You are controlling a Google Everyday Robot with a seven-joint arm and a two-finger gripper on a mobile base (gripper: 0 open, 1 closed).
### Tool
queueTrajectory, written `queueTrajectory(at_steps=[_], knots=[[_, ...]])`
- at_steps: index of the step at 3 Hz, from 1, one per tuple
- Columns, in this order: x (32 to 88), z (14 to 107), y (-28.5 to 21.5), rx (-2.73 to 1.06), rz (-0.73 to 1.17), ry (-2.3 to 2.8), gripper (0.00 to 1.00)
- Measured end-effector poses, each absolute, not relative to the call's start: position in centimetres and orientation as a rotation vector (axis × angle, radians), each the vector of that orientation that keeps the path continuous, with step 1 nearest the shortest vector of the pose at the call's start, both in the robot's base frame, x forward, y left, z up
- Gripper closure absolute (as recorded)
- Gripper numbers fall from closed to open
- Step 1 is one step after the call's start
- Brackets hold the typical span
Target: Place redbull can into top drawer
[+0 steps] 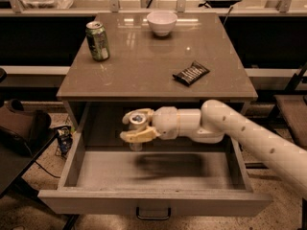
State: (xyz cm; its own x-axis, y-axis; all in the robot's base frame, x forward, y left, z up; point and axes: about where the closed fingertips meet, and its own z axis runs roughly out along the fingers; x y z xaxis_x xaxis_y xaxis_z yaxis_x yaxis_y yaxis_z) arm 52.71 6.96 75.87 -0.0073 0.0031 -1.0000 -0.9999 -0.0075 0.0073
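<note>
The top drawer (153, 202) is pulled fully open below the brown table top (144, 66); its dark handle (153, 213) sits at the centre of the front panel. My gripper (136, 127) reaches in from the right and is shut on the redbull can (137, 123), a slim silver can held upright above the drawer's left-middle floor, just under the table's front edge. Only the can's shiny top and a little of its lower end show between the fingers (139, 136).
A wider green can (98, 40) stands at the table's back left. A white bowl (161, 22) sits at the back centre. A dark snack packet (191, 73) lies right of centre. A dark bag (21, 128) is on a dark seat at left, a chair (292, 114) at right.
</note>
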Motion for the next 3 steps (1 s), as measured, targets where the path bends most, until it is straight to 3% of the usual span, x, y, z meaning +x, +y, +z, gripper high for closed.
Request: queueTrajectory(at_steps=[2, 3], knots=[[52.4, 69.6, 8.8, -1.208, 1.089, 1.211, 1.00], [52.6, 69.4, 9.0, -1.207, 1.071, 1.218, 0.76]])
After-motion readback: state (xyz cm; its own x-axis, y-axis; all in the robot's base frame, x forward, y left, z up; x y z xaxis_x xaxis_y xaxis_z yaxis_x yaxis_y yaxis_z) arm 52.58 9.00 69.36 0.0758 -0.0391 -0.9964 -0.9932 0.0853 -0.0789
